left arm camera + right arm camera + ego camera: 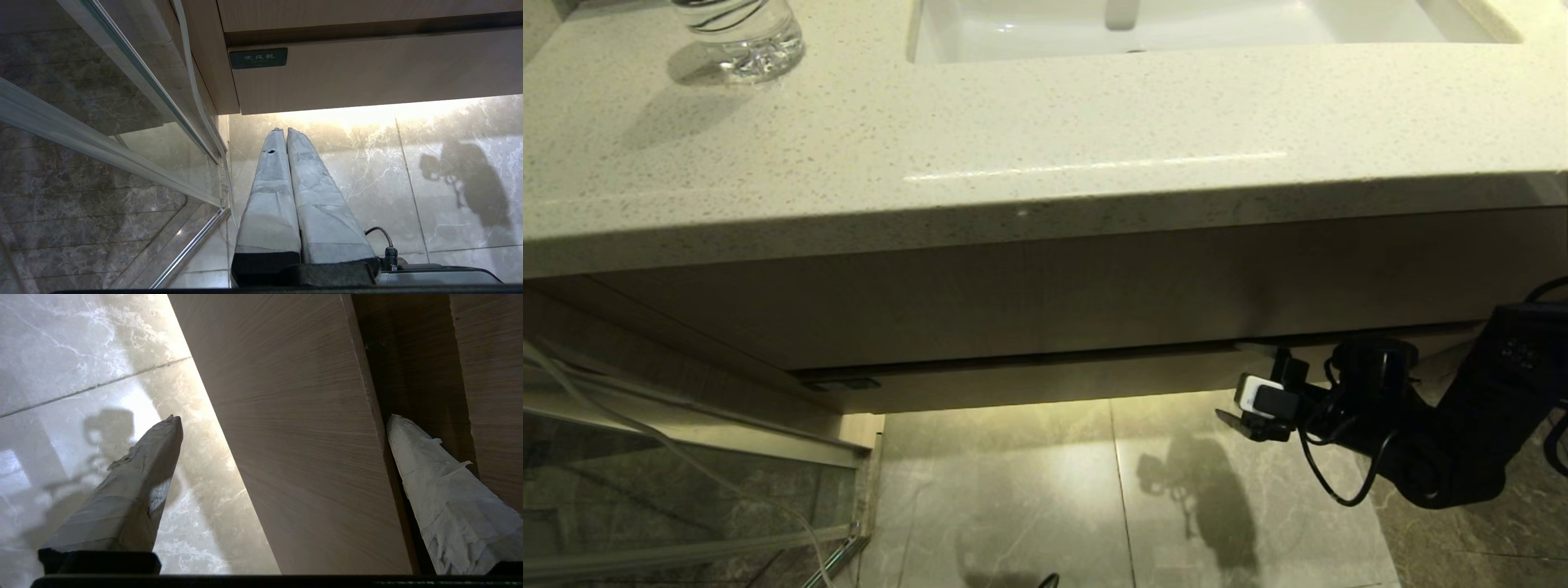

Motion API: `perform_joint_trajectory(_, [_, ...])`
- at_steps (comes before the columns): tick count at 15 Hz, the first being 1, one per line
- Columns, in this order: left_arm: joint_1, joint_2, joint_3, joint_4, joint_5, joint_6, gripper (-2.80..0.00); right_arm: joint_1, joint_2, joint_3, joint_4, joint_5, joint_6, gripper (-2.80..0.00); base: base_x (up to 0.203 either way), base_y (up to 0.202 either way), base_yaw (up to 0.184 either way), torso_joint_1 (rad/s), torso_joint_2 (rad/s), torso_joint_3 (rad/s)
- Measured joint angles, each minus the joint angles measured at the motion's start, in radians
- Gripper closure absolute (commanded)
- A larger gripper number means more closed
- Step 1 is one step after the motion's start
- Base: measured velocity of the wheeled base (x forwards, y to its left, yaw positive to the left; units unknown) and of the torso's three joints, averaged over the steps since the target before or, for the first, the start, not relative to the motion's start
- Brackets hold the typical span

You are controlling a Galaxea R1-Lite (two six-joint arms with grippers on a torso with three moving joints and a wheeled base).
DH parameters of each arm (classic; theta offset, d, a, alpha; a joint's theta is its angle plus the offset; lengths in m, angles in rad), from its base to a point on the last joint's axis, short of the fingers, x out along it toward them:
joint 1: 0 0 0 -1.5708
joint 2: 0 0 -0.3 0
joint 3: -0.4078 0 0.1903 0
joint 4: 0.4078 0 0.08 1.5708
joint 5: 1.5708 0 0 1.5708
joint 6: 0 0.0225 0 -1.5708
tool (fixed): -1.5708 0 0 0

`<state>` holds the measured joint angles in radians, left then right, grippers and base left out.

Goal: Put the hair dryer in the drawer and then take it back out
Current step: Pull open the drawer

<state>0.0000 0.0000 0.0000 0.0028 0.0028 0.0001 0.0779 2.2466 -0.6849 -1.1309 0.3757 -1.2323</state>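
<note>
Speckled cream stone forms the desk [1045,139], with a white sink [1176,28] set in at the back and a clear glass [739,37] at the far left. Below it hangs the light-wood vanity: a taller wood panel [1094,286] and, under it, the narrow front strip of the drawer [1045,380], closed. A small dark label [258,58] sits at the strip's left end. Marble floor tiles [1013,490] lie beneath, lit warm from under the cabinet.

The hair dryer is not visible in any view; judged to be inside the closed drawer or out of frame, cannot tell which.

Right claw [1262,396] is at the right part of the drawer front, spread wide. In the right wrist view one taped finger [445,490] reaches into the dark gap above the strip, the other finger [135,477] hangs below it over the floor, so the strip sits between the jaws, not yet pinched.

Left claw [286,134] hangs low by the glass shower panel [122,155], pressed together, idle.

Step in hand, as judged: opening the drawer. To do it well:
- seat the upper finger deeper behind the strip's top edge before closing
- close firmly on the strip; no handle, so slip is the main risk
- pull straight out, level with the runners, since the off-centre grip may rack the drawer
- stop short of full extension.
</note>
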Motion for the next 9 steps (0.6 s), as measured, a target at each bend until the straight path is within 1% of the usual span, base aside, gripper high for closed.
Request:
perform_joint_trajectory(2, [0.000,0.000,0.000,0.000,0.000,0.000,0.00,0.000,-0.011,0.002,0.035,-0.033,-0.008,-2.80,0.000,0.000,0.000,0.000,0.00,0.000])
perform_joint_trajectory(4, [0.000,0.000,0.000,0.000,0.000,0.000,0.00,0.000,-0.025,0.008,0.081,-0.039,-0.026,-2.80,0.000,0.000,0.000,0.000,0.00,0.000])
perform_joint_trajectory(9, [0.000,0.000,0.000,0.000,0.000,0.000,0.00,0.001,-0.049,0.016,0.136,-0.047,-0.042,-2.80,0.000,0.000,0.000,0.000,0.00,0.000])
